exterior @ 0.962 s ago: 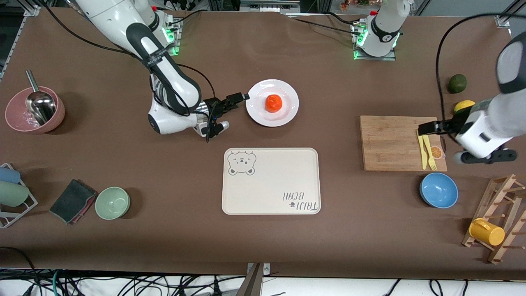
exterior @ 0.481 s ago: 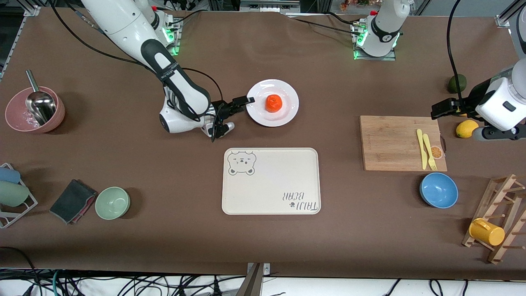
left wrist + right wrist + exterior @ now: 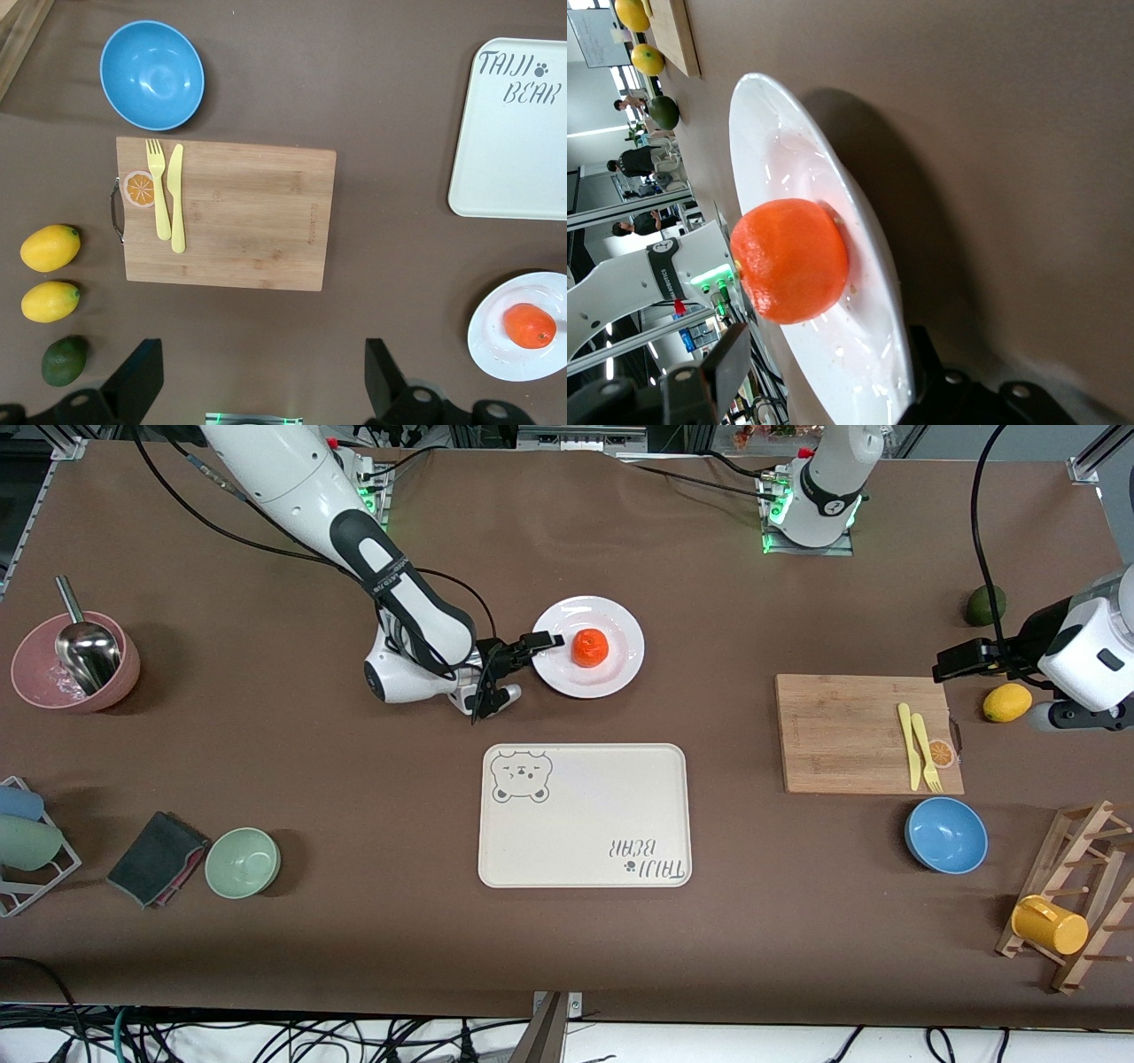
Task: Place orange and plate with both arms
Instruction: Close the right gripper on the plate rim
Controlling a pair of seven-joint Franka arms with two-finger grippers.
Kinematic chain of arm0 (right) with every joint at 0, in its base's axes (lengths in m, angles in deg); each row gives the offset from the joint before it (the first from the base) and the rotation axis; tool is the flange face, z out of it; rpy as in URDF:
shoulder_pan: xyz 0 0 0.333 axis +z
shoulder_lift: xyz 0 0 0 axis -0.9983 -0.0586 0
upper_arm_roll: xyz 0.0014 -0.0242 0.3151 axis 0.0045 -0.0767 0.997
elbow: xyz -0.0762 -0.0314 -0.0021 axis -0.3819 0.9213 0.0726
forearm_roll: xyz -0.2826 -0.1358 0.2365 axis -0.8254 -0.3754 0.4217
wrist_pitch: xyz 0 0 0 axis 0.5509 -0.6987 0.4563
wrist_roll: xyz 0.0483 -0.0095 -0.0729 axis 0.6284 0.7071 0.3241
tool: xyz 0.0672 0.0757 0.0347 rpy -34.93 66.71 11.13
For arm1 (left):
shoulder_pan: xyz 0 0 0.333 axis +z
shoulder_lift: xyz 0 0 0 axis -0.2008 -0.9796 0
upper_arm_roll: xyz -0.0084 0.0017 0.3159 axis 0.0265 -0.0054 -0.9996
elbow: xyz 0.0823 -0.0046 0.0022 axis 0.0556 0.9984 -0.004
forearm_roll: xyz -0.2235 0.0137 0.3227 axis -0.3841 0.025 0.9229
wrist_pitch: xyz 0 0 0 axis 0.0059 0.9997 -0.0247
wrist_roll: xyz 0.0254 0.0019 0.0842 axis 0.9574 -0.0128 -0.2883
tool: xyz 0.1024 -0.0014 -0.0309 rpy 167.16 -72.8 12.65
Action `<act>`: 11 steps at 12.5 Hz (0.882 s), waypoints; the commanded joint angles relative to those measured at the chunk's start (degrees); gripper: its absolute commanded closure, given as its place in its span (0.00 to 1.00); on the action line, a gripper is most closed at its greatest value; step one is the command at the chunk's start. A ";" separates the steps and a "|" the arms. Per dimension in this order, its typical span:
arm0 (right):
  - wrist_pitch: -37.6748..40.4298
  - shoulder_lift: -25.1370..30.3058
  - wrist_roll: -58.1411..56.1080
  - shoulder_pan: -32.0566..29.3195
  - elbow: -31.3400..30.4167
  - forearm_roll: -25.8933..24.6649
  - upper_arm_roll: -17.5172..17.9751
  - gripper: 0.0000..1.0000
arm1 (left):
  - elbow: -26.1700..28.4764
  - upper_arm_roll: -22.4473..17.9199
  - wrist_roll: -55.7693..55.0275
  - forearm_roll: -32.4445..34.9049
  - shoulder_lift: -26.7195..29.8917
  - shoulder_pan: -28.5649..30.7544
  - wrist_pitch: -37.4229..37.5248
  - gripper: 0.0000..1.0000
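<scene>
The orange (image 3: 589,646) lies on the white plate (image 3: 620,666), which stands on the table farther from the front camera than the cream tray. My right gripper (image 3: 539,645) is open at the plate's rim on the right arm's side, one finger above the rim and one below it. In the right wrist view the orange (image 3: 788,261) and plate (image 3: 788,168) fill the frame, with the rim between the gripper's (image 3: 824,381) fingers. My left gripper (image 3: 952,662) is open and empty, over the table beside the cutting board's corner. The left wrist view shows its gripper (image 3: 261,390), the orange (image 3: 530,325) and plate (image 3: 496,341).
A bear tray (image 3: 585,815) lies mid-table. A cutting board (image 3: 842,731) holds a yellow knife and fork (image 3: 917,744). A lemon (image 3: 1007,702), a green fruit (image 3: 985,605), a blue bowl (image 3: 946,834) and a mug rack (image 3: 1076,903) are at the left arm's end. A green bowl (image 3: 243,862) and a pink bowl (image 3: 75,660) are at the right arm's end.
My right gripper has slid toward the plate and now straddles its rim. My left arm has pulled back from over the cutting board toward the lemon and table end.
</scene>
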 commanded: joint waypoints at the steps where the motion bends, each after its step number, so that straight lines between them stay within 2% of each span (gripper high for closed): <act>1: -0.43 -2.75 -5.94 -0.19 1.73 1.40 0.19 0.45 | 1.00 -1.35 1.76 -1.31 1.11 -1.11 -0.57 0.00; 4: 0.28 -2.76 -7.10 -0.90 1.82 1.31 0.10 0.89 | 0.30 -1.35 1.67 -0.70 1.03 -1.29 -0.48 0.00; 5: 0.28 -2.76 -7.28 -0.90 2.17 1.22 0.10 0.97 | 0.30 -1.35 1.67 -0.61 1.03 -1.29 -0.48 0.00; 6: 0.28 -2.76 -7.63 -0.90 2.26 0.87 0.10 1.00 | 0.30 -1.35 1.67 -0.61 1.03 -1.29 -0.48 0.00; 11: 2.11 -2.59 -8.60 -1.69 2.96 0.78 0.01 1.00 | -0.58 -1.17 2.37 -0.87 0.59 -0.85 0.05 0.00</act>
